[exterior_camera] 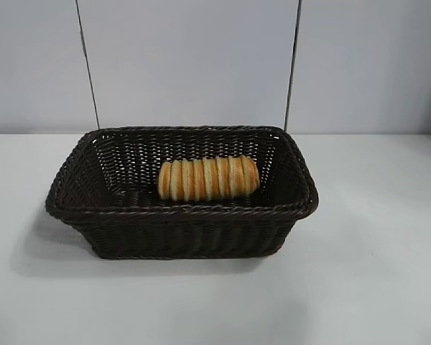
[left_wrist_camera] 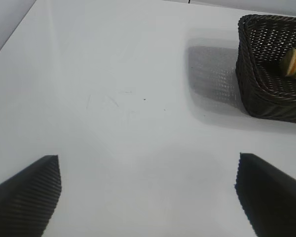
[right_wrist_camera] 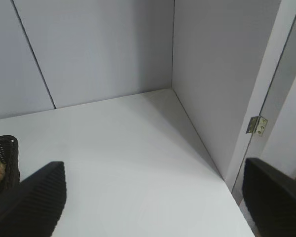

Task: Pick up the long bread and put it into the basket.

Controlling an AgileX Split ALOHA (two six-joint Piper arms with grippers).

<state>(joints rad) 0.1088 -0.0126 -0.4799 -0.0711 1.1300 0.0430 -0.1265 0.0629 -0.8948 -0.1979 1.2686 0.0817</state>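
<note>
A: What does the long bread (exterior_camera: 209,179) look like?

B: An oblong golden-tan loaf with orange-brown crosswise stripes and ridged segments. It lies inside the basket (exterior_camera: 179,219), a dark brown wicker one with flared sides and a braided rim, on the floor a little toward 3 o'clock of the basket's middle in the exterior view.

A: And around it?

B: The basket stands on a white table (exterior_camera: 373,273), with pale wall panels (exterior_camera: 187,57) at 12 o'clock behind. Nothing touches the loaf or covers it (only the near rim hides its lower edge). Neither arm shows in the exterior view.

A: The grippers?

B: The left gripper (left_wrist_camera: 148,197) hangs over bare table, well apart from the basket, fingers spread wide and holding nothing. The right gripper (right_wrist_camera: 153,202) is spread too, empty, over the table near a wall corner with a small hinge (right_wrist_camera: 257,125).

A: Which way does the loaf run?

B: Its long axis runs from 9 to 3 o'clock, along the basket's length.
</note>
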